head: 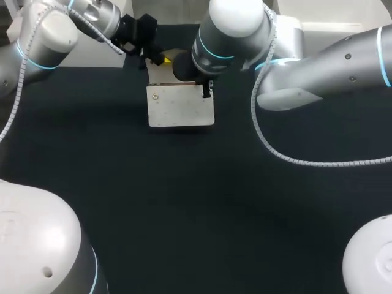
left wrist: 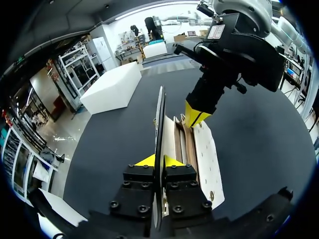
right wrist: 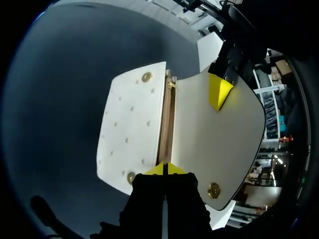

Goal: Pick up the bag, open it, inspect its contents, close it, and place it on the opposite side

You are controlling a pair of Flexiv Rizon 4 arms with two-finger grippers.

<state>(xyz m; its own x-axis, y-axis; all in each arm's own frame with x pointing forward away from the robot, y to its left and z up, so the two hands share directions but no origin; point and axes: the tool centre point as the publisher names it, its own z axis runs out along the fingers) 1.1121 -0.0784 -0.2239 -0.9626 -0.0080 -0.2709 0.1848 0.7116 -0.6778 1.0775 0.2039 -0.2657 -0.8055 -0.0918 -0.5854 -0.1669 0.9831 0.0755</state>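
With the left claw (left wrist: 159,161) clamped on the raised flap (right wrist: 214,142) and the right claw (right wrist: 164,170) pinching the mouth rim of the bag (right wrist: 130,124) held just ahead over the table (head: 184,202), the flap should, I judge, be eased away slowly so the inside shows without either grip slipping.

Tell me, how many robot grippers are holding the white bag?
2. The left gripper pinches the raised flap of the bag. The right gripper clamps the edge at its open mouth. No others show.
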